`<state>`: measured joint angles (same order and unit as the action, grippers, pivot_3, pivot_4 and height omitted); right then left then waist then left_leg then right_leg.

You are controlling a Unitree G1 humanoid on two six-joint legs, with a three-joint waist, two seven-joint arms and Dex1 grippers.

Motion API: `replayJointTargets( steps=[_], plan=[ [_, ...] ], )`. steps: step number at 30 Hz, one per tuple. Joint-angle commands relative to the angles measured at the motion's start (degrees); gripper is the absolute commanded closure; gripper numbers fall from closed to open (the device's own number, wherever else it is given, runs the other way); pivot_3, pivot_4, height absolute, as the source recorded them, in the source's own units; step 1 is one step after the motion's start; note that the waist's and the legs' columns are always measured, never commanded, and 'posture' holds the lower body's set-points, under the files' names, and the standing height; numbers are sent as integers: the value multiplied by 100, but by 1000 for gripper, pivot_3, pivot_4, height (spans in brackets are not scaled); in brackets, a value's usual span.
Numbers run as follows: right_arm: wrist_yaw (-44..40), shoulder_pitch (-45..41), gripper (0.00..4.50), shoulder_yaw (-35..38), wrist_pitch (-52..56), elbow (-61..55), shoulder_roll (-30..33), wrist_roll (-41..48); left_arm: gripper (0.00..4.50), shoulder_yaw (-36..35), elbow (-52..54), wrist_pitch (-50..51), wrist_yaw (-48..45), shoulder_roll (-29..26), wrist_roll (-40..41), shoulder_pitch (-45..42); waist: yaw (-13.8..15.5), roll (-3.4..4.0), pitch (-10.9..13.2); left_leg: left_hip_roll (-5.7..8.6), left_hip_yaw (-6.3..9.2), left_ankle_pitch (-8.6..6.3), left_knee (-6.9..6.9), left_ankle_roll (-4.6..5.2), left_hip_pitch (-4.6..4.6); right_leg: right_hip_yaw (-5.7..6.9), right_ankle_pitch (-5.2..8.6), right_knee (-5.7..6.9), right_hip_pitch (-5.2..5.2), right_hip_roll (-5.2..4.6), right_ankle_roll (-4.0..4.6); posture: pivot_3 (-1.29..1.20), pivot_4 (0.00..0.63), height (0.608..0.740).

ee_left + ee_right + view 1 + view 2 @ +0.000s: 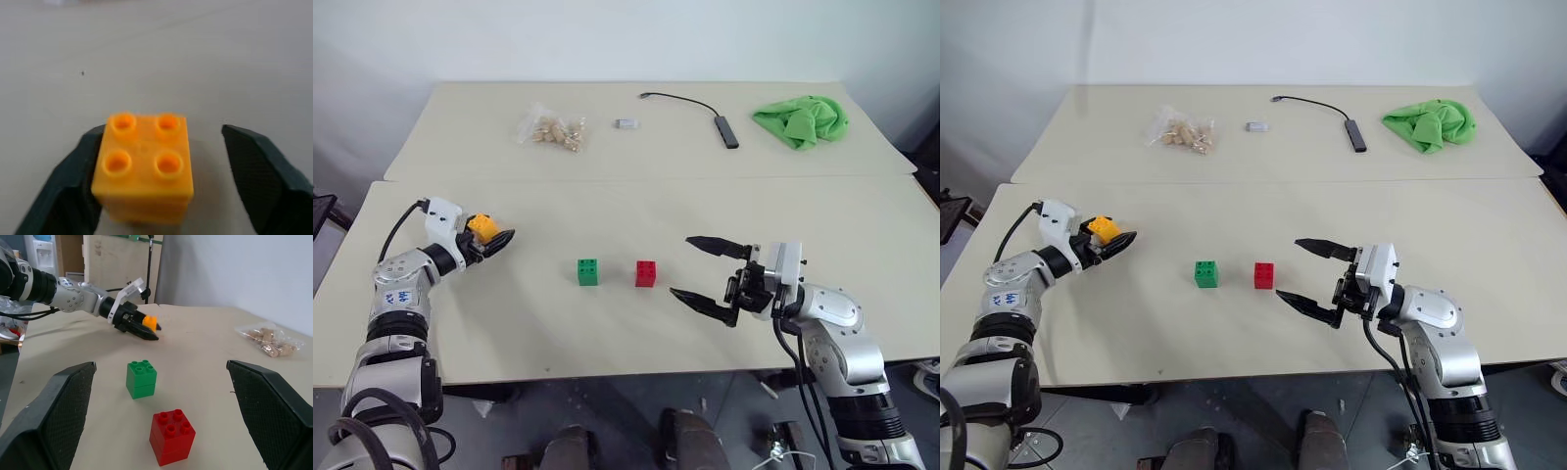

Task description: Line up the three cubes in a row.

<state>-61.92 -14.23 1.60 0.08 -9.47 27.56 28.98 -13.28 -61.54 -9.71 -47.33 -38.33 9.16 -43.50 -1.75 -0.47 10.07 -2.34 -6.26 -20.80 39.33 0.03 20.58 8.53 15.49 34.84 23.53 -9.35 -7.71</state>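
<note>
An orange-yellow cube (pixel 482 227) sits on the near table's left side, between the fingers of my left gripper (pixel 495 236). In the left wrist view one finger (pixel 73 186) touches the cube (pixel 144 166) and the other stands a little off it, so the gripper is open around it. The green cube (pixel 588 271) and the red cube (pixel 646 273) stand side by side mid-table, a small gap between them. My right gripper (pixel 682 265) hovers wide open just right of the red cube, pointing left, with nothing in it.
On the far table lie a clear bag of beige pieces (pixel 553 130), a small grey item (pixel 626 123), a black cable with an adapter (pixel 724 129) and a crumpled green cloth (pixel 801 120). A seam (pixel 636 179) separates the two tables.
</note>
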Motion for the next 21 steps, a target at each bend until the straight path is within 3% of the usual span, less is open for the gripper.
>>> replayJointTargets(
  steps=[1,4,9,14,21],
  plan=[
    [84,84,0,148,-42,-272,88,44,2132,-67,-30,-166,-134,-257,15,-25,9,-2,1,0,1,0,0,0,0,0,0,0,0,0,0,0,150,740],
    [123,115,0,150,-53,-311,108,50,2999,-83,-49,-110,-367,-300,88,-27,22,-3,2,0,1,0,0,0,0,0,0,0,-1,0,0,0,150,740],
    [100,177,0,189,-67,-341,193,88,2995,-9,383,-198,-1703,-290,368,-37,27,-4,2,0,2,0,5,0,1,0,0,1,-2,0,0,0,150,740],
    [-14,260,0,344,-36,-294,400,161,2995,701,869,-1154,-3603,-492,90,155,19,-4,2,0,-1,0,4,0,2,0,0,1,-1,0,0,0,150,740],
    [-62,255,0,315,-8,-261,436,169,2995,1138,124,-1983,-4044,-359,-263,-221,23,-4,3,-1,-1,0,5,0,1,0,0,0,-1,0,0,0,150,740]
  ],
)
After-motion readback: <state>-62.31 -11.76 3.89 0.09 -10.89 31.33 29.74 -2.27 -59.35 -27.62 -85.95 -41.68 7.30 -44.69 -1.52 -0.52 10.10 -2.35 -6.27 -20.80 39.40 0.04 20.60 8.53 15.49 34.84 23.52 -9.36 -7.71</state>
